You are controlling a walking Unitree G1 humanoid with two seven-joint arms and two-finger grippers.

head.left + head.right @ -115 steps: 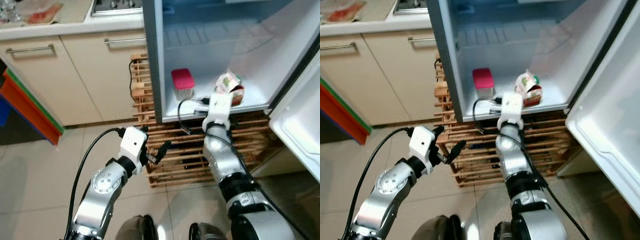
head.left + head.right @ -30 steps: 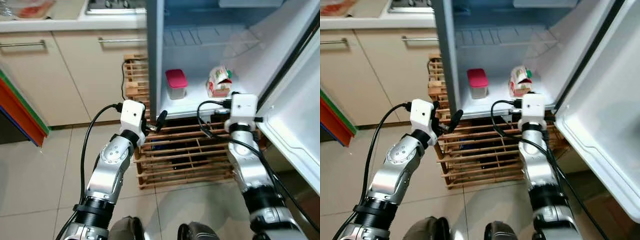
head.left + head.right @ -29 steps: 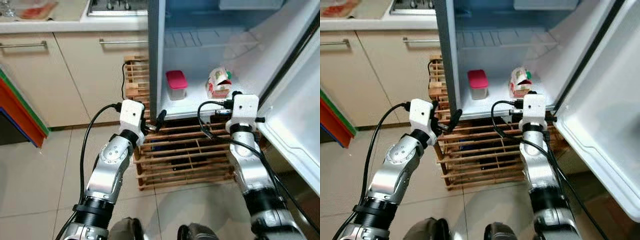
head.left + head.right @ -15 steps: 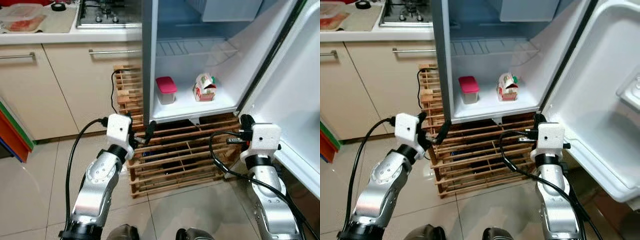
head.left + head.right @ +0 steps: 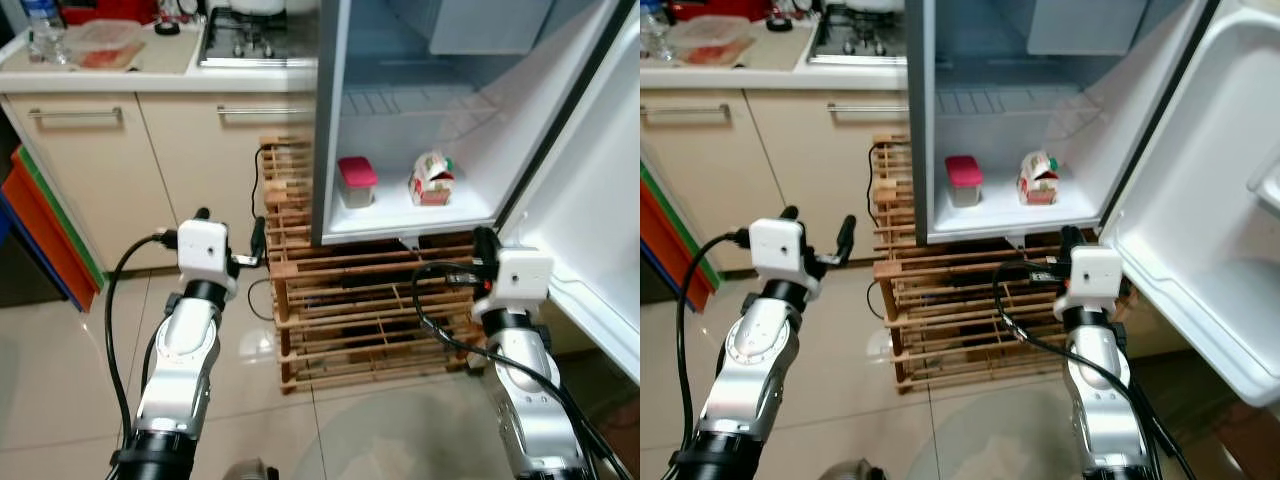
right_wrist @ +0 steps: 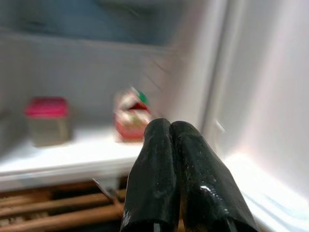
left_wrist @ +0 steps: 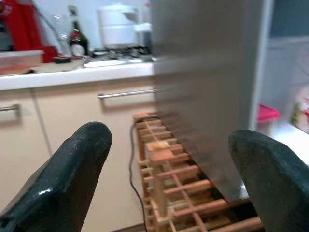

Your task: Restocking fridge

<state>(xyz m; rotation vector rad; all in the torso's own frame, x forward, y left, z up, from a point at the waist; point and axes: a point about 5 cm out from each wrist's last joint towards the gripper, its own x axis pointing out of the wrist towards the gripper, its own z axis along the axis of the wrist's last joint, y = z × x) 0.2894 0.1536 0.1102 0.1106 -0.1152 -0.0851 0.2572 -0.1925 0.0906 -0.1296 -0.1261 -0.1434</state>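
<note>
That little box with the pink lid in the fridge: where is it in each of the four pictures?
Left eye: pink-lidded box on the fridge floor, left of the carton.
Right eye: same spot.
Left wrist: far edge, past the fridge wall.
Right wrist: blurred.
Shared landmark: the carton.

Head pair above, wrist cameras low before the open fridge point(image 5: 420, 130)

Both eye views look forward and down; each wrist view looks along its fingers, sharing the shelf's red-lidded box point(image 6: 47, 121) and carton point(image 6: 130, 114).

Bright even indoor light, both wrist views motion-blurred, head views sharp
</note>
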